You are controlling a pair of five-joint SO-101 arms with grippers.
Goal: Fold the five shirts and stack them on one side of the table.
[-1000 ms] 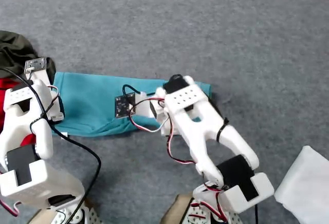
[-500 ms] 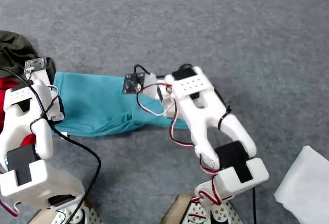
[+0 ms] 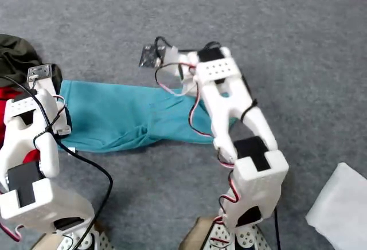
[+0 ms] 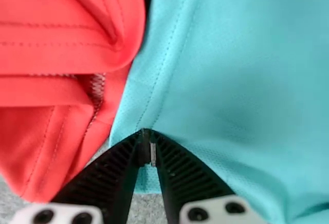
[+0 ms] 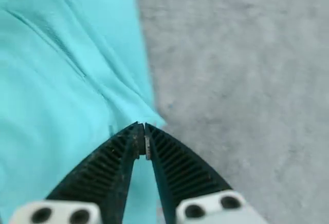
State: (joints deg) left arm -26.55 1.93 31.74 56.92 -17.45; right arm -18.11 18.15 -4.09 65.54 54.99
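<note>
A teal shirt (image 3: 109, 118) lies spread across the left-middle of the grey table. My left gripper (image 3: 61, 112) (image 4: 148, 149) sits at the shirt's left edge, its jaws shut on the teal hem (image 4: 154, 111), right beside a red shirt (image 4: 56, 54). My right gripper (image 3: 182, 72) (image 5: 142, 141) is at the shirt's far right part. Its jaws are shut where the folds of the teal cloth (image 5: 56, 95) run to a point at their tips. Bare table (image 5: 247, 54) lies on the other side of those tips.
A dark green shirt (image 3: 14, 55) and the red shirt (image 3: 7, 98) are bunched at the left edge. A white folded cloth (image 3: 341, 204) lies at the near right corner. Open grey table (image 3: 298, 61) spreads across the far and right side.
My right arm has swung from the shirt's near edge toward the far side, and the teal cloth beneath it has bunched into folds and shifted. The left arm has stayed in place.
</note>
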